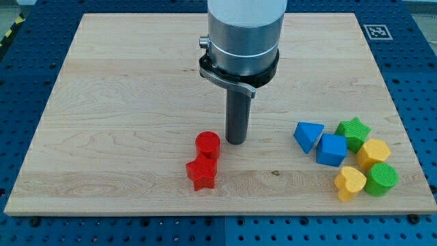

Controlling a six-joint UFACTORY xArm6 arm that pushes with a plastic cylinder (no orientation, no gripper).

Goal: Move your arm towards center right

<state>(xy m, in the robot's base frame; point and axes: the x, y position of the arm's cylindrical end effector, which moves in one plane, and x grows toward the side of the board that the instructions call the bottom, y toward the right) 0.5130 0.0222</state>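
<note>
My tip (pixel 236 141) rests on the counter (pixel 123 102) just right of the red cylinder (pixel 207 144), red star (pixel 201 173) below; no gripper is fitted, so none shows

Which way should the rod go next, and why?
Probably slide my tip toward the view's right. It sits mid-board beside the red cylinder block, and the wooden board looks bare up to the blue triangular block, so stop short of it.
</note>
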